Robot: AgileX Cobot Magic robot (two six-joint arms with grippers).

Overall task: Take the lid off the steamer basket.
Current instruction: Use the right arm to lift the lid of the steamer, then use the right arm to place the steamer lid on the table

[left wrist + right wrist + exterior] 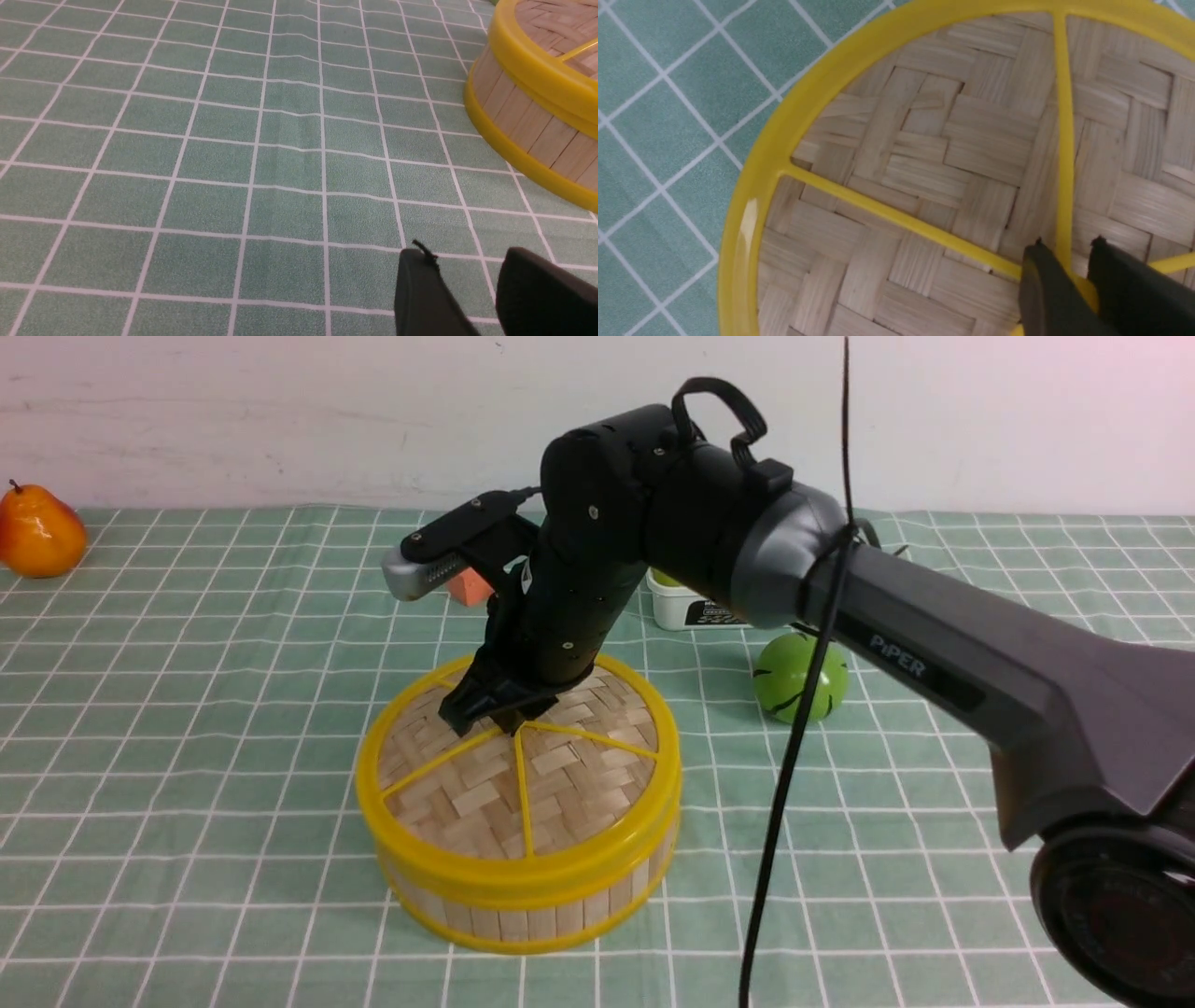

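Pinching the lid (523, 784) at its centre with the right gripper (509, 714), jaws narrowed onto it, choosing the middle for a level lift off the steamer basket (523, 915) underneath.

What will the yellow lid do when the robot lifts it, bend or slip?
Probably stiff: the lid is woven bamboo braced by yellow spokes and a thick rim. Likely light: thin and flat. It might tilt or slip, since the right pincer grips only the thin spokes at the centre.
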